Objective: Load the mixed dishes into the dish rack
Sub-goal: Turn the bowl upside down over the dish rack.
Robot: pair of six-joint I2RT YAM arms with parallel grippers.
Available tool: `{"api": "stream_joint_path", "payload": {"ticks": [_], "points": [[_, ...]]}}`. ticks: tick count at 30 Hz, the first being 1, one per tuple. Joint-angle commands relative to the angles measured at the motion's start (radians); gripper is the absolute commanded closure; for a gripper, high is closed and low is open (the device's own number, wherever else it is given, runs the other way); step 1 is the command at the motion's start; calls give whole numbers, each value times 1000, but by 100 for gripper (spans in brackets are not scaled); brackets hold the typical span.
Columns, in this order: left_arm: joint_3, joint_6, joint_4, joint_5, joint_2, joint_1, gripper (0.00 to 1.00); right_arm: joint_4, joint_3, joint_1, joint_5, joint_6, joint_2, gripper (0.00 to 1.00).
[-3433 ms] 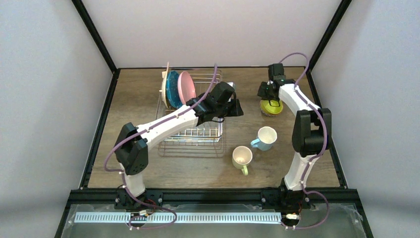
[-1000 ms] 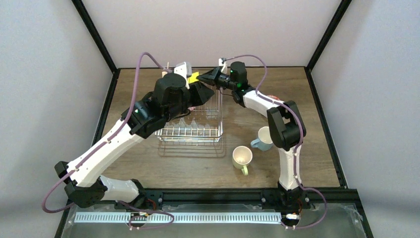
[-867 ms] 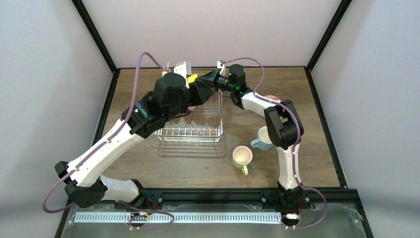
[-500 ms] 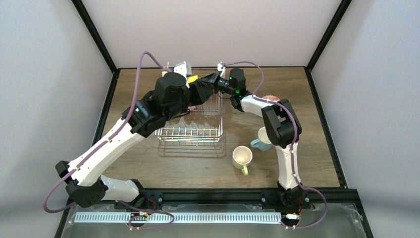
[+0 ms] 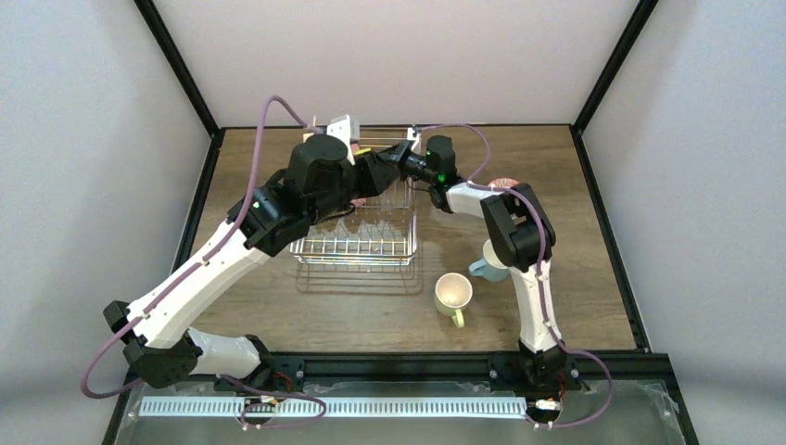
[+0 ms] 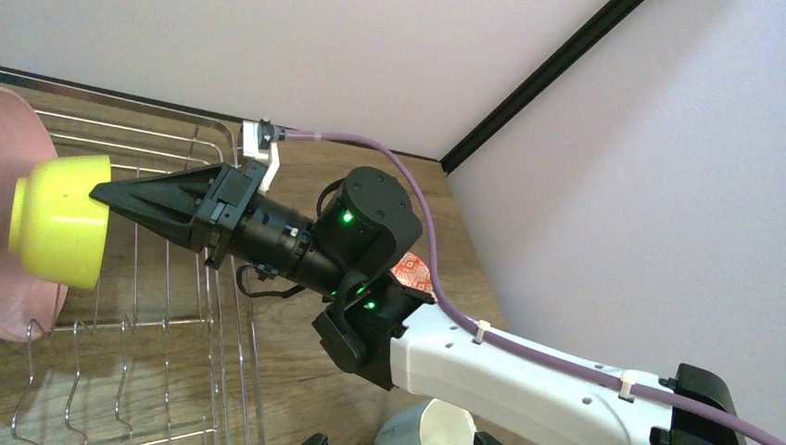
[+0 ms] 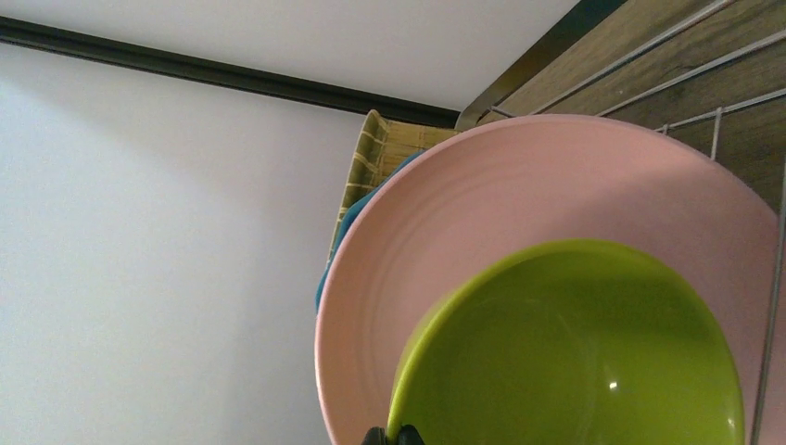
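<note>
My right gripper [image 7: 389, 436] is shut on the rim of the lime bowl [image 7: 575, 352], holding it on edge against the upright pink plate [image 7: 445, 213] in the dish rack [image 5: 357, 248]. Behind the pink plate stand the teal plate [image 7: 341, 243] and the tan woven plate [image 7: 371, 153]. In the left wrist view the bowl [image 6: 56, 232] hangs on the right gripper's fingers [image 6: 148, 197] over the rack wires [image 6: 213, 306]. My left gripper [image 6: 399, 438] is open and holds nothing, hovering above the rack. The pale yellow-green mug [image 5: 453, 295] and the light-blue mug [image 5: 484, 270] stand on the table.
A small red patterned item [image 5: 505, 183] lies on the wooden table to the right of the rack, under the right arm. Both arms cross above the rack's far end. Black frame rails [image 5: 185, 232] border the table.
My right gripper has carried the bowl leftward and down into the rack, up against the pink plate. The left arm has stayed where it was, still open.
</note>
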Motion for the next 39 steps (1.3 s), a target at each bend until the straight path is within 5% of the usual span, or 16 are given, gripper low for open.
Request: {"api": "stream_joint_path", "payload": {"ticks": [1,39], "points": [[-7,35,-15,19,3,6,11,30,44,5,30,-34,31,99],[-5,139,-28,110,3,71,11,8,129,10,64,-41,160,99]]}}
